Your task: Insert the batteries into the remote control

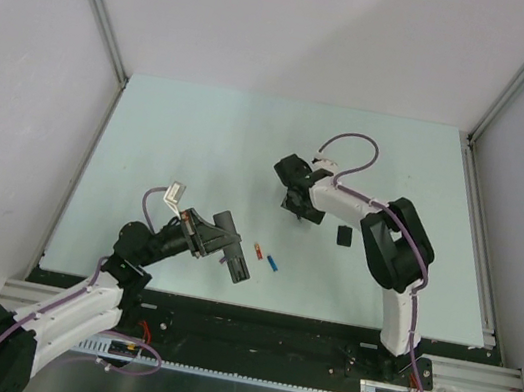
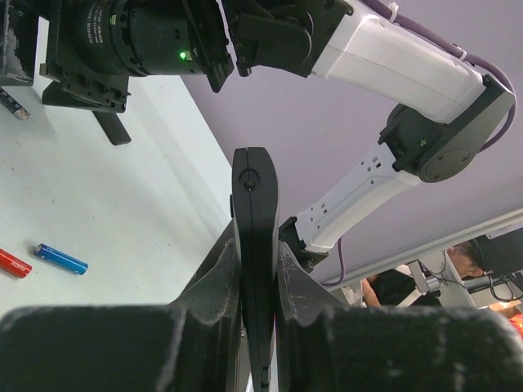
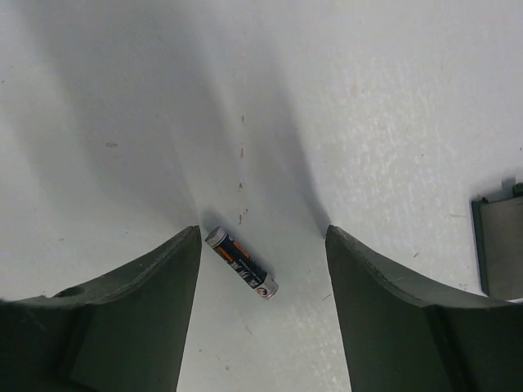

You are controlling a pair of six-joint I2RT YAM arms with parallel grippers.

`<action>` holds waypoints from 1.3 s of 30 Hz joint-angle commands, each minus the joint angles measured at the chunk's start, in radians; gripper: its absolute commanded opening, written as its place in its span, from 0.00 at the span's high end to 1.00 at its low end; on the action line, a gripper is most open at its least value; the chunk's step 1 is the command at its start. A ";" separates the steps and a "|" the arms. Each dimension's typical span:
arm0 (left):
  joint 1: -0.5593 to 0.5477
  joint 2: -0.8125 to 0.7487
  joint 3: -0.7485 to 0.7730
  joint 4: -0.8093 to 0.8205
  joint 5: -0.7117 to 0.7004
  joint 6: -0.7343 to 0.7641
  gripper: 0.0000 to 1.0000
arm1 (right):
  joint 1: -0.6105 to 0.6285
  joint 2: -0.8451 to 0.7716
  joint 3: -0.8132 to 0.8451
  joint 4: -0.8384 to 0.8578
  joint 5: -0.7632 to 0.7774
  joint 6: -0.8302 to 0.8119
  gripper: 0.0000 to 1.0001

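My left gripper [image 2: 255, 238] is shut on the remote control [image 2: 255, 212], a slim black bar held on edge well above the table [image 1: 202, 135]. From above, the remote control [image 1: 235, 252] slants towards two batteries lying on the table beside its tip: a red-orange one [image 1: 257, 250] and a bright blue one [image 1: 273, 262]. The left wrist view also shows the blue battery [image 2: 60, 258] and the red one [image 2: 12, 263]. My right gripper [image 3: 263, 237] stands open, low over a dark battery [image 3: 241, 264] that lies flat between its fingers, closer to the left finger [image 3: 155, 278].
A small black cover piece [image 1: 343, 235] lies on the table right of the right gripper [image 1: 300, 209]; its corner shows at the edge of the right wrist view [image 3: 498, 245]. Grey walls enclose the table on three sides.
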 commanded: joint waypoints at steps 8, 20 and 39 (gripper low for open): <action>0.008 -0.026 -0.013 0.027 -0.003 -0.017 1.00 | 0.040 -0.032 -0.134 0.087 -0.101 -0.325 0.34; 0.008 -0.033 -0.022 0.021 -0.005 -0.017 1.00 | 0.017 -0.058 -0.170 0.122 -0.176 -0.506 0.58; 0.009 -0.073 -0.033 0.017 0.035 -0.025 1.00 | 0.054 -0.066 -0.170 0.104 -0.204 -0.903 1.00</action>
